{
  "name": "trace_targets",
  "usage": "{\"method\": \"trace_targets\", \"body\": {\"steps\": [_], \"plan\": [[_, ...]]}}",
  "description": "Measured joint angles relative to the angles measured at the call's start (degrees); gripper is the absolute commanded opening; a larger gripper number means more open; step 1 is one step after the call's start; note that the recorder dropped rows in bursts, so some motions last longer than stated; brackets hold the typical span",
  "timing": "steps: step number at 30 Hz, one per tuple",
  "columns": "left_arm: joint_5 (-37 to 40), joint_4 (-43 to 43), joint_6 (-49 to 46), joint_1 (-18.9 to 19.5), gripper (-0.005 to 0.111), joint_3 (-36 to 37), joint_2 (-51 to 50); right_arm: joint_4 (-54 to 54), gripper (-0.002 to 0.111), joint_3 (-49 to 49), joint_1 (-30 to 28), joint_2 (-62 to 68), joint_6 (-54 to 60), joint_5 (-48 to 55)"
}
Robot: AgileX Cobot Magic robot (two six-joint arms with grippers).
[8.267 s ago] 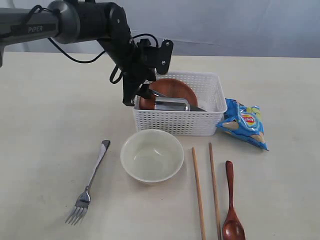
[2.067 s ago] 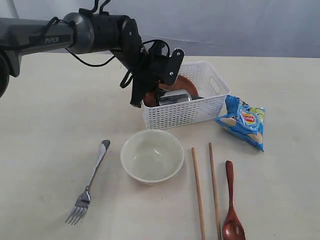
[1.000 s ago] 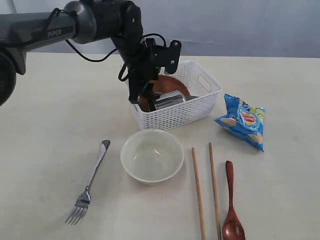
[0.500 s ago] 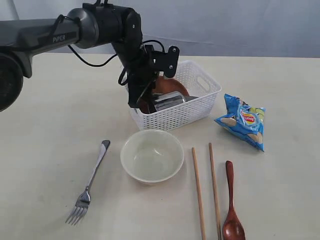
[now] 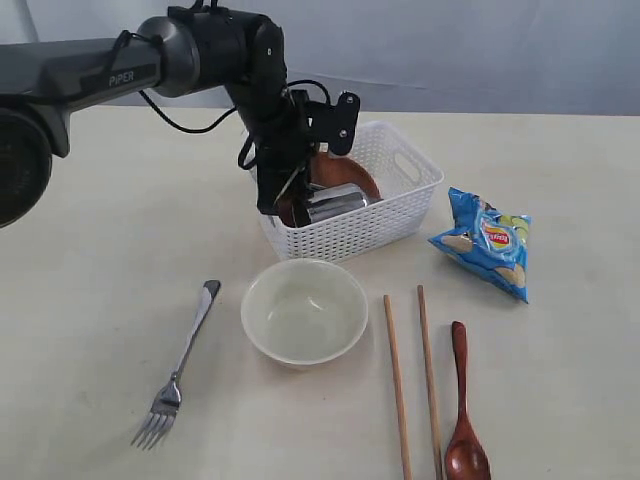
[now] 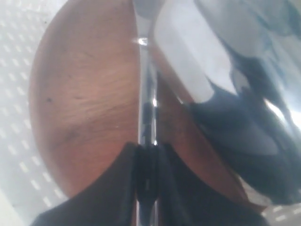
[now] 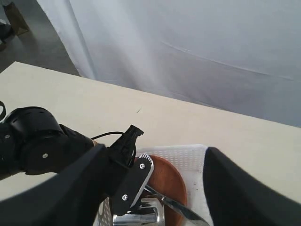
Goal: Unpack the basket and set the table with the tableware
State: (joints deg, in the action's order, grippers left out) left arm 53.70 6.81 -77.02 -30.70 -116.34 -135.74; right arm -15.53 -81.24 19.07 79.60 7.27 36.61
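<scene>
Jaws on the left gripper sit inside the basket, near the bowl. Left wrist: pinched on the knife across the plate. It's thin, slick, stiff steel, so I'd grip the handle squarely. Right wrist: right gripper gaping, empty.

A blue chips bag lies flat, with a pale grey curtain behind.

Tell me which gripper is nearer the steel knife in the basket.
Left. The left gripper pinches the knife inside the basket; the right gripper hangs open, well clear above it.
</scene>
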Motion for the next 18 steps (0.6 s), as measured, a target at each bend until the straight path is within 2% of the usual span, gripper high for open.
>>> {"method": "trace_targets", "body": {"steps": [18], "plan": [[-1.52,-2.33,0.10,-1.06,0.000,-1.11,3.53,0.00,0.057,0.00,0.00,0.00,0.00,0.00]]}}
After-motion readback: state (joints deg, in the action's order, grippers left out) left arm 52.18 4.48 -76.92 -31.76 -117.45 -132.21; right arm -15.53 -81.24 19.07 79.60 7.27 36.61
